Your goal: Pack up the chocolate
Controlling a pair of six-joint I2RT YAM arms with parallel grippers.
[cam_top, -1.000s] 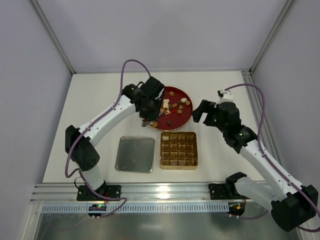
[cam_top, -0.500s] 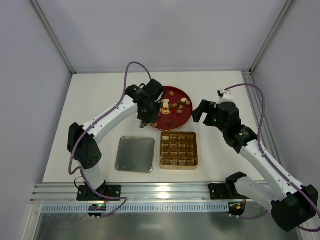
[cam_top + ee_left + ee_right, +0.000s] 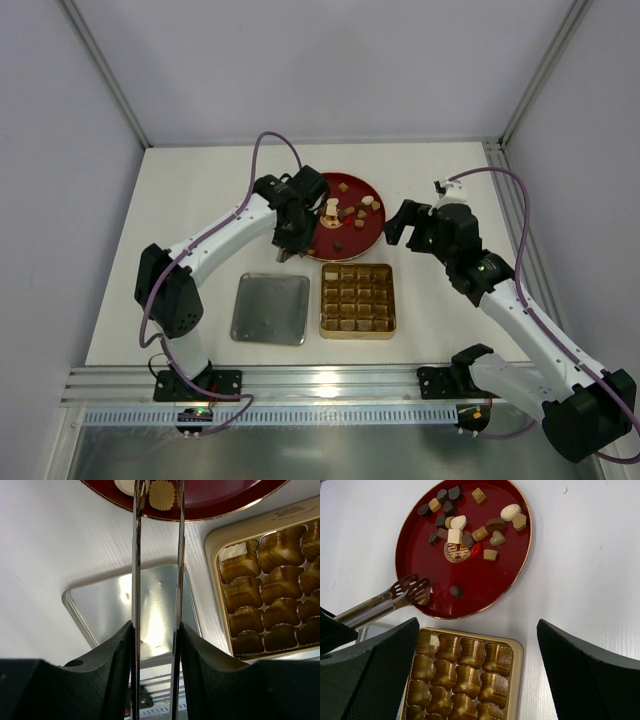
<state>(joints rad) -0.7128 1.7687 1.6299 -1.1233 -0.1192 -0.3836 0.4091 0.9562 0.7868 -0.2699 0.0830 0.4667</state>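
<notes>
The chocolate lies as several dark, caramel and cream pieces on a round red plate, clearest in the right wrist view. My left gripper is shut on metal tongs. In the left wrist view the tong tips straddle a caramel fluted piece at the plate's near-left edge. Whether they pinch it, I cannot tell. My right gripper is open and empty, above the bare table just right of the plate. A cream piece lies in one corner cell of the tin.
The gold tin sits in front of the plate, its other cells showing only gold liners. It also shows in the left wrist view. A silver lid lies flat to the tin's left, under the tongs.
My left gripper has drawn back toward the near left with the tongs, so their tips now sit at the plate's near-left edge. The right arm has not moved.
</notes>
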